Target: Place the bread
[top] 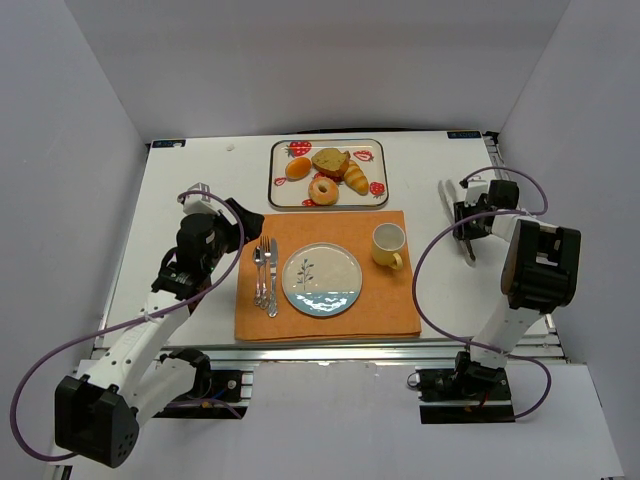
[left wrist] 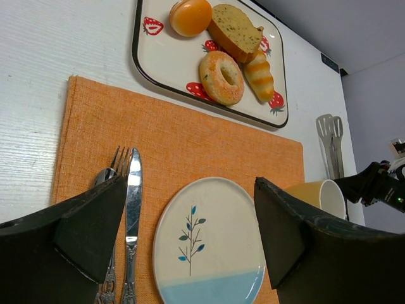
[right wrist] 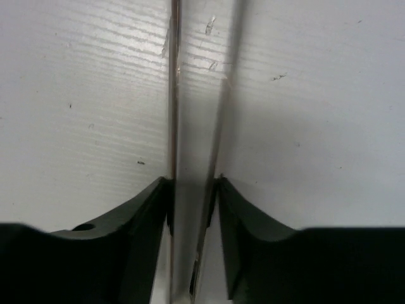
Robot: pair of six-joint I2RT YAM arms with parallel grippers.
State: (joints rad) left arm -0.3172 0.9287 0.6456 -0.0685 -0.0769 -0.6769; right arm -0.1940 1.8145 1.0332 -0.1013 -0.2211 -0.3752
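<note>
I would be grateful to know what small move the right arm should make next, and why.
Probably lift the tongs straight up off the table. The right pincer appears shut on their two arms while they lie flat, and the bread sits on the tray, with the plate bare.

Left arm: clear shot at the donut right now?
Probably yes. Left gripper is open and empty by the placemat; only flat mat lies between it and the donut at the tray's near edge. Right gripper sits away, on the tongs.
</note>
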